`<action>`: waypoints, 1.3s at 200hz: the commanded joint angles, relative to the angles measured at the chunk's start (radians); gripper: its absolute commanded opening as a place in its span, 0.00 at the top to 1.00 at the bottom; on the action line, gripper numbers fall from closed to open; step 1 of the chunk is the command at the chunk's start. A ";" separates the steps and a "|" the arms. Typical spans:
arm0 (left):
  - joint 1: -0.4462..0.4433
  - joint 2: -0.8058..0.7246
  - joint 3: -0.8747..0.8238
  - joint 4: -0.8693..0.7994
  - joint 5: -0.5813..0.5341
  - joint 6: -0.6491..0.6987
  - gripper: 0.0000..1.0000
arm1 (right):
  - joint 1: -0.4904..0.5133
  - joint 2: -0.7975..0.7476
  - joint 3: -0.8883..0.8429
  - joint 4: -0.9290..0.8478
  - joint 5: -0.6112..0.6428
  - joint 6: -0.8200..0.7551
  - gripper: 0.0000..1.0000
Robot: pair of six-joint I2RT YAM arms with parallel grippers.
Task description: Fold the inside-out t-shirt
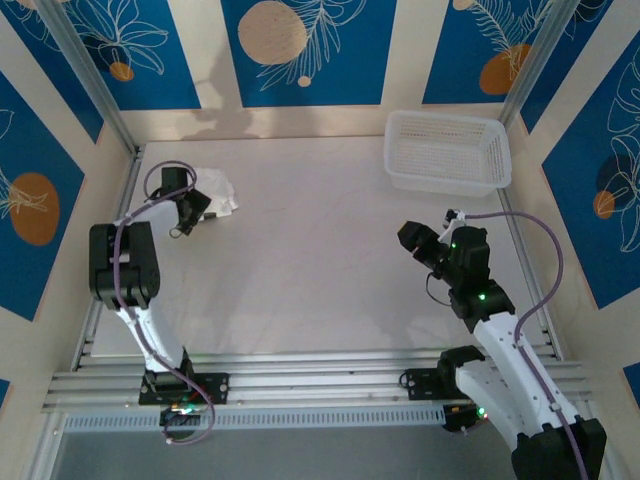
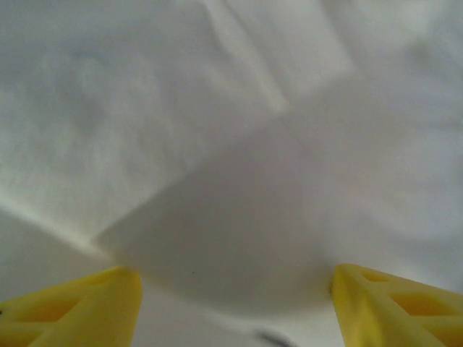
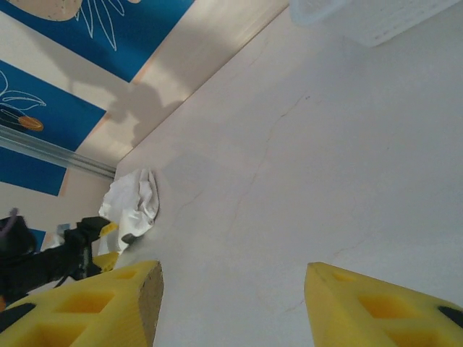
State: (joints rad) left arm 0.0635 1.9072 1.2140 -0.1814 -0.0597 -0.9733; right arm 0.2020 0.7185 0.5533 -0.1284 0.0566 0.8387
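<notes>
The inside-out t-shirt (image 1: pixel 219 192) lies bunched in a small white heap at the far left of the table. In the right wrist view the t-shirt (image 3: pixel 134 198) is a crumpled lump by the left wall. My left gripper (image 1: pixel 196 208) is right at the heap's near edge. In the left wrist view, white cloth (image 2: pixel 217 144) sits very close, and the left gripper (image 2: pixel 235 288) is open, its yellow fingers (image 2: pixel 79 307) wide apart against the folds. My right gripper (image 1: pixel 418 240) hovers over bare table at the right. It (image 3: pixel 233 283) is open with nothing between its fingers.
A white plastic mesh basket (image 1: pixel 447 150) stands at the back right, and its corner (image 3: pixel 376 18) is visible in the right wrist view. Wooden walls with blue panels close in the table. Bare tabletop (image 1: pixel 320 250) stretches between the two arms.
</notes>
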 commanded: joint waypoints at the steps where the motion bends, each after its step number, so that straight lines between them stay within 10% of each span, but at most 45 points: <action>1: 0.019 0.083 0.092 0.024 -0.011 -0.113 0.31 | -0.005 -0.025 0.008 -0.025 0.020 0.006 0.46; 136: 0.080 0.556 0.795 -0.118 0.052 -0.045 0.32 | -0.002 0.071 0.094 -0.057 0.021 -0.026 0.46; 202: 0.056 0.036 0.183 0.197 0.077 -0.004 0.24 | -0.036 0.076 0.086 -0.059 0.014 -0.154 0.39; 260: -0.136 -0.546 -0.307 0.219 -0.033 0.139 0.20 | -0.112 0.143 0.046 0.016 0.157 -0.367 0.28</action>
State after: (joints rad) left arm 0.0246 1.5352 1.0531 0.0315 -0.0048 -0.9562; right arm 0.1146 0.8158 0.6109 -0.1600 0.0933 0.6250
